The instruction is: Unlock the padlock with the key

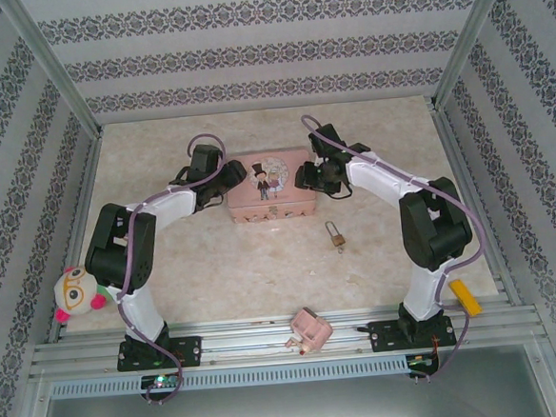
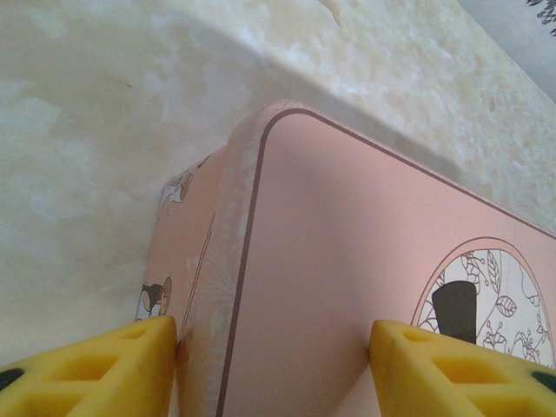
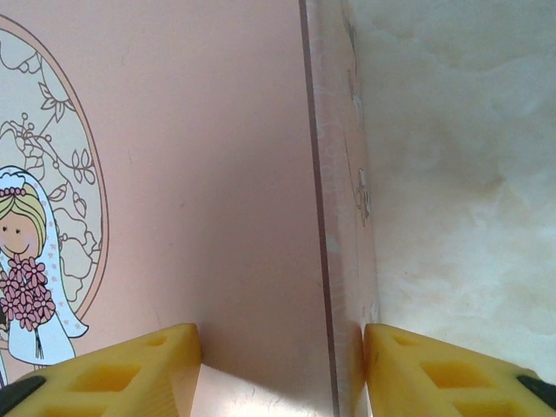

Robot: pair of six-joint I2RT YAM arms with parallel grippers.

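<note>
The small brass padlock (image 1: 336,235) with its thin silver shackle lies on the table, in front of and to the right of the pink tin's (image 1: 270,186) right edge and clear of both arms. I cannot make out the key; it is too small to tell apart from the padlock. My left gripper (image 1: 220,177) (image 2: 274,334) is open and straddles the tin's (image 2: 347,261) left edge, one yellow finger (image 2: 104,369) against the side wall and the other over the lid. My right gripper (image 1: 306,176) (image 3: 282,339) is open and straddles the tin's (image 3: 191,174) right edge the same way.
A plush toy (image 1: 74,291) sits at the left edge by the left arm's base. A yellow block (image 1: 466,296) lies at the right near the right arm's base. A small pink object (image 1: 308,328) rests on the front rail. Patterned walls enclose the table.
</note>
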